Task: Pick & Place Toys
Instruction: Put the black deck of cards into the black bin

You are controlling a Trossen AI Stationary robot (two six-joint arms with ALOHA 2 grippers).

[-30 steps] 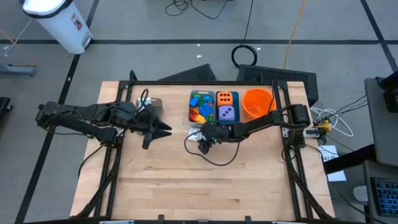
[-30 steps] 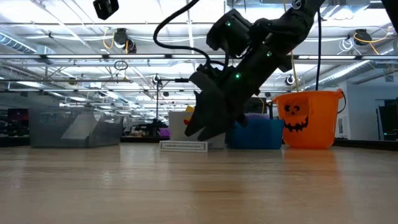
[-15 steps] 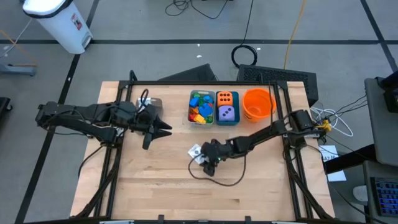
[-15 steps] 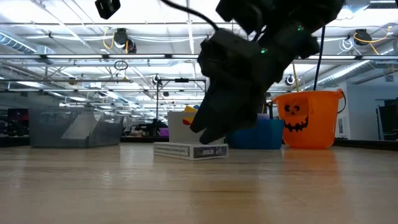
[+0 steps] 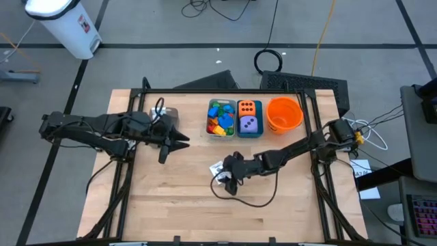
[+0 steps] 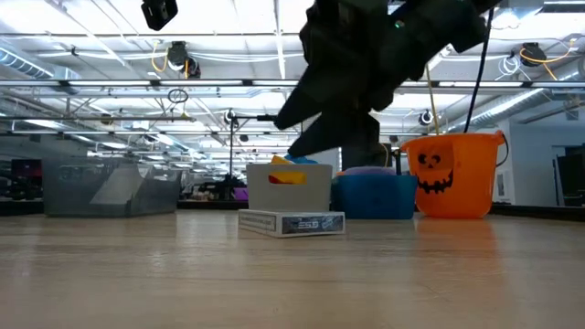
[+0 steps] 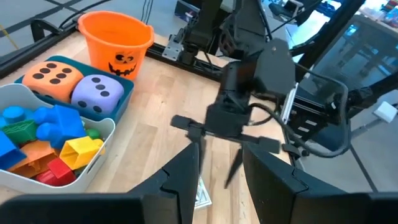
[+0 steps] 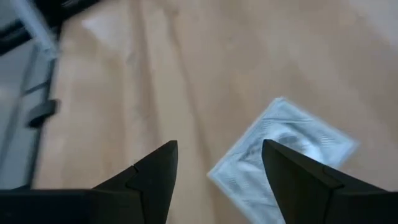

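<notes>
Nearest in the low view, a flat white printed packet (image 6: 291,223) lies on the pale wood-grain table (image 5: 171,198), its thin rectangular edge showing small print. From above, the packet (image 5: 217,168) sits near the table's middle, just beside the right gripper (image 5: 227,183), which hangs over it with its two dark wedge-shaped fingers spread apart and nothing between them; the right wrist view shows the packet's glossy, slightly crumpled face (image 8: 285,149) lying bare on the boards past the finger tips.

Behind the packet stands a grey rectangular bin (image 5: 220,133) with rounded corners, heaped with smooth plastic bricks (image 5: 219,116) in blue, green, yellow, orange and red. Touching its side is a teal bin (image 5: 248,134) that holds an orange black-dotted die (image 5: 248,108) and a purple dark-dotted die (image 5: 250,125), both soft-cornered cubes. Next along sits a round orange bucket (image 5: 283,114) with a black pumpkin face.

The left gripper (image 5: 179,142) waits off to the left side of the table, its angular black fingers parted with nothing in them.
</notes>
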